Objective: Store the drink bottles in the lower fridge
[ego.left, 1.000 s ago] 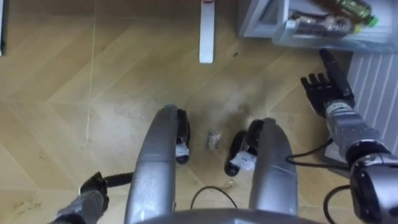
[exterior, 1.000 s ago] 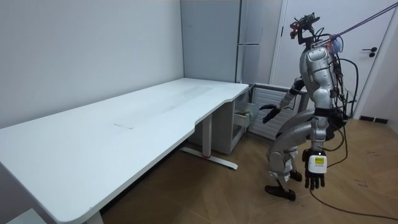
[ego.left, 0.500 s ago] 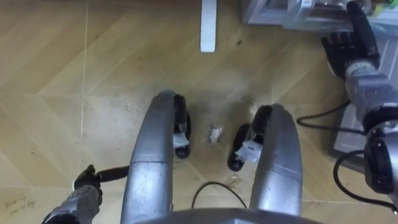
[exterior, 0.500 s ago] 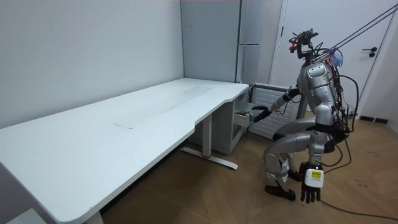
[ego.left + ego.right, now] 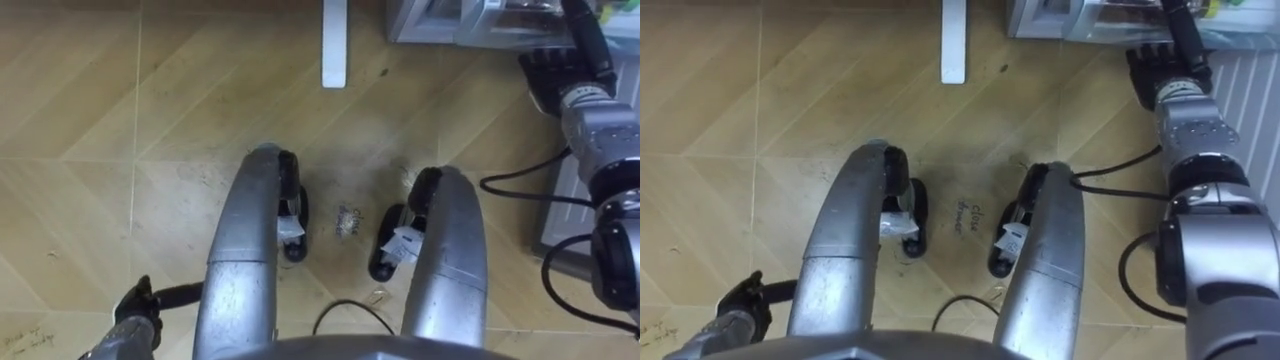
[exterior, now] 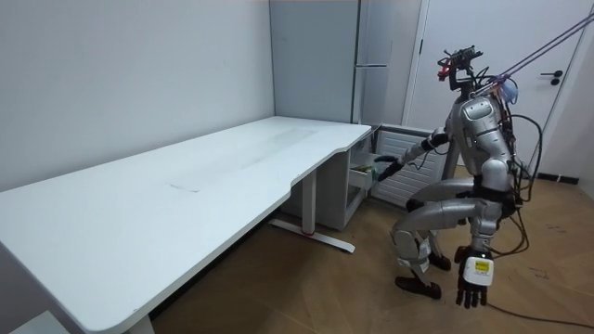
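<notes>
Thighs: smooth silver-grey shells
Hands: black left hand (image 5: pixel 135 308), black right hand (image 5: pixel 555 75), silver wrists
Cables: thin black loops
Feet: black

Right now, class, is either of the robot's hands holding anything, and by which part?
The left hand hangs open and empty. The right hand reaches to the fridge drawer; it is open and holds nothing.

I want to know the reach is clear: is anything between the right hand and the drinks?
Nothing visible does. The right hand is up against the clear drawer in which the drinks lie, its fingers pointing at them; only the drawer's own wall could come between.
</notes>
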You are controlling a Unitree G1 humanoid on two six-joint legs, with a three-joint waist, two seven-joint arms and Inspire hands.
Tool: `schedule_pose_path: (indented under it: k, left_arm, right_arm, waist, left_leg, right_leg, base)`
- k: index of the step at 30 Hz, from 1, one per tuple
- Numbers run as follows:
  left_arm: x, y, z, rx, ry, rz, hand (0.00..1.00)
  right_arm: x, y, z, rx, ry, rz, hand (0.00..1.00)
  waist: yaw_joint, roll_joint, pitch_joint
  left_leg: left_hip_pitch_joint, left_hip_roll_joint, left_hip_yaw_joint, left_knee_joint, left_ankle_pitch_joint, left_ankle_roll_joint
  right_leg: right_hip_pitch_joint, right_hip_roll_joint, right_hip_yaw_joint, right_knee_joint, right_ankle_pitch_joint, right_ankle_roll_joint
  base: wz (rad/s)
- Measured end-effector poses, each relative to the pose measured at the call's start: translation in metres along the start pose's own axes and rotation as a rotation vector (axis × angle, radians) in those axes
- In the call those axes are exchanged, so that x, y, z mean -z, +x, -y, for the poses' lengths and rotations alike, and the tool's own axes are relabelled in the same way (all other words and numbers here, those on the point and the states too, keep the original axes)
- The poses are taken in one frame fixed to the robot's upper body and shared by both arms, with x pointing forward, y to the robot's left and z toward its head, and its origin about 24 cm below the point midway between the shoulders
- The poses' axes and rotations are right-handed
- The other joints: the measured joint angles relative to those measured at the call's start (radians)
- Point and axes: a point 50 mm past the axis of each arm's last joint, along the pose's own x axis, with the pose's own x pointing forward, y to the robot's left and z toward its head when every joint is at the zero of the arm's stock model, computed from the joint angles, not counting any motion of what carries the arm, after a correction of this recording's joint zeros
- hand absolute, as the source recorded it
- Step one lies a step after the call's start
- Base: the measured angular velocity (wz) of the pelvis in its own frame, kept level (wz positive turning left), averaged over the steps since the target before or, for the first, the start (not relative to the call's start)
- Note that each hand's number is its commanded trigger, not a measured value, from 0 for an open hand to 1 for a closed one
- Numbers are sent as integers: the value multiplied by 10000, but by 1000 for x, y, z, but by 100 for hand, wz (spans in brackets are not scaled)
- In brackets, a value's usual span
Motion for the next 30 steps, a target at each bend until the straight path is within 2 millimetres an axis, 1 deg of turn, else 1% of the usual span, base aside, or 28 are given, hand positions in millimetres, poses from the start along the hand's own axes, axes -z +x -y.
schedule_pose_path:
  k: [2, 3, 4, 6, 7, 9, 10, 12, 16, 18, 19, 20, 21, 22, 23, 24, 25, 26, 27, 28, 30]
  left_arm:
    - [2, -1, -2, -34, 68, 1, 0]
    - [3, -1, -3, -50, 184, 19, 0]
    - [4, -1, -4, -58, 190, 59, 0]
    - [5, -2, -5, -83, 179, 142, 0]
    - [6, -2, -6, -98, 181, 154, 0]
    - [9, -5, -7, -25, 237, 163, 0]
    - [12, -6, -7, 96, 266, 125, 0]
    - [14, -6, -8, 177, 271, 60, 0]
    - [21, -9, -10, 325, 272, -45, 0]
    - [26, -10, -13, 328, 274, -180, 0]
    - [27, -11, -13, 362, 275, -214, 0]
    - [30, -11, -14, 386, 293, -289, 0]
    - [33, -11, -16, 321, 300, -396, 0]
    - [34, -11, -17, 270, 303, -450, 0]
    - [37, -11, -20, 226, 313, -531, 0]
    - [39, -11, -21, 255, 313, -623, 0]
    - [39, -11, -21, 282, 314, -634, 0]
    - [40, -12, -22, 372, 319, -648, 0]
    - [40, -12, -21, 501, 317, -658, 0]
    - [40, -12, -20, 624, 278, -639, 0]
    - [38, -12, -22, 694, 108, -569, 0]
  right_arm:
    - [-1, -1, -4, 88, -6, 12, 0]
    - [-2, -1, -7, 135, -26, 31, 0]
    - [-4, -2, -11, 181, -22, 80, 0]
    - [-10, -3, -16, 128, -55, 227, 0]
    - [-11, -3, -19, 59, -49, 302, 0]
    - [-13, -3, -33, 16, 55, 493, 0]
    - [-15, -3, -37, -78, 102, 634, 0]
    - [-16, -3, -43, -213, 170, 751, 0]
    - [-18, -3, -42, -193, 230, 925, 0]
    - [-18, -4, -44, -161, 262, 968, 0]
    - [-19, -4, -44, -163, 269, 972, 0]
    - [-19, -4, -44, -145, 285, 988, 0]
    - [-19, -4, -44, -133, 291, 992, 0]
    - [-19, -4, -44, -133, 298, 1008, 0]
    - [-20, -4, -44, -134, 324, 1066, 0]
    - [-22, -4, -46, -434, 446, 1178, 0]
    - [-23, -4, -46, -486, 534, 1244, 0]
    - [-23, -4, -40, -287, 532, 1225, 0]
    - [-23, -4, -40, -285, 538, 1202, 0]
    - [-23, -4, -40, -287, 538, 1204, 0]
    - [-25, -4, -44, -616, 708, 1226, 0]
  waist:
    - [8, 3, -2]
    - [-8, 11, -6]
    - [-15, 21, -12]
    - [35, 32, -13]
    - [50, 42, -18]
    - [72, 108, 0]
    - [122, 148, -18]
    - [202, 199, -14]
    - [372, 296, -22]
    - [573, 305, -25]
    - [630, 309, -27]
    - [678, 334, -40]
    - [701, 387, -72]
    - [710, 413, -89]
    - [735, 456, -101]
    - [736, 556, -104]
    - [736, 601, -104]
    - [736, 643, -101]
    - [720, 703, -93]
    - [718, 751, -97]
    - [798, 761, -100]
  left_leg:
    - [46, 3, -1, -6, 6, -12]
    - [113, -18, 0, -19, 6, -12]
    - [184, -85, -8, -41, 7, -17]
    - [304, -127, -9, -59, -6, -34]
    - [340, -132, -14, -59, -13, -42]
    - [466, -140, -25, -61, -26, -50]
    - [521, -141, -24, -66, -37, -49]
    - [597, -141, -28, -76, -41, -54]
    - [841, -112, -112, -145, -64, -90]
    - [1195, 35, -72, -441, -59, -114]
    - [1304, 42, -72, -580, -43, -134]
    - [1546, 54, -92, -916, 29, -168]
    - [1816, 44, -137, -1340, 193, -227]
    - [1965, 36, -151, -1590, 278, -237]
    - [2273, 27, -153, -2067, 433, -264]
    - [2576, 2, -165, -2556, 600, -241]
    - [2721, -9, -162, -2790, 688, -236]
    - [2981, -69, -146, -3222, 839, -236]
    - [3160, -160, -147, -3622, 1013, -211]
    - [3310, -166, -125, -3940, 1145, -181]
    - [3575, -182, -63, -4274, 1246, -188]
  right_leg:
    - [36, -10, -3, 7, -12, -24]
    - [98, -52, 25, 15, -50, -71]
    - [167, -77, 59, 26, -82, -43]
    - [295, -89, 72, 30, -123, 16]
    - [334, -90, 71, 29, -137, 20]
    - [462, -83, 57, 31, -163, 30]
    - [523, -81, 21, 29, -178, 42]
    - [605, -79, 10, 25, -192, 40]
    - [919, -37, -92, -113, -223, -4]
    - [1209, 86, -112, -462, -146, -27]
    - [1304, 100, -140, -605, -93, -19]
    - [1567, 83, -224, -976, 49, -44]
    - [1885, 117, -368, -1430, 214, -49]
    - [2045, 134, -472, -1696, 302, -42]
    - [2387, 160, -610, -2180, 492, -14]
    - [2752, 161, -771, -2690, 662, 5]
    - [2919, 164, -838, -2927, 736, 14]
    - [3183, 161, -917, -3328, 863, 34]
    - [3342, 135, -947, -3661, 1002, 21]
    - [3456, 135, -958, -3929, 1137, -26]
    - [3665, 147, -948, -4202, 1232, -57]
  base:
    - [0]
    - [7]
    - [8]
    - [5]
    - [0]
    - [0]
    - [0]
    - [0]
    - [-2]
    - [-19]
    - [-18]
    - [-10]
    - [-5]
    - [0]
    - [4]
    - [7]
    - [12]
    - [11]
    - [9]
    - [4]
    - [0]
